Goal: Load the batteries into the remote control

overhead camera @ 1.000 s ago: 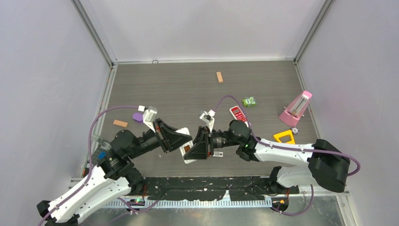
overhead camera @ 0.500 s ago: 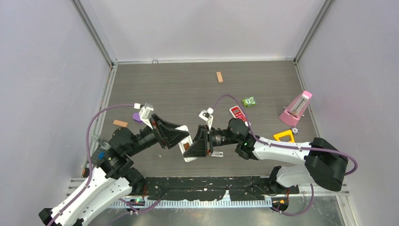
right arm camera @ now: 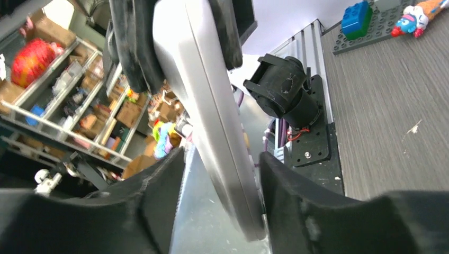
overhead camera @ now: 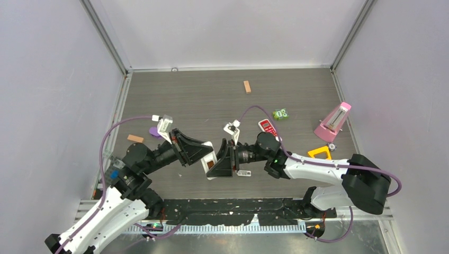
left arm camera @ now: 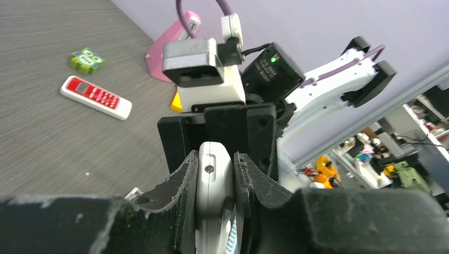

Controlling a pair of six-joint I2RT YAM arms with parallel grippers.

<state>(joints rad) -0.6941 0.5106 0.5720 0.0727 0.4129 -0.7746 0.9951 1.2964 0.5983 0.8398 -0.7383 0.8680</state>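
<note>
Remote control (left arm camera: 214,174) sits pinched between the left gripper's (left arm camera: 215,156) fingers, its other end inside the right gripper's (right arm camera: 221,156) spread fingers.

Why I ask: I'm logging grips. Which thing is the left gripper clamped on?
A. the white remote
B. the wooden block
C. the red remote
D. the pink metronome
A: in the left wrist view, the left gripper squeezes the white remote from both sides, while the red remote lies on the table.
</note>
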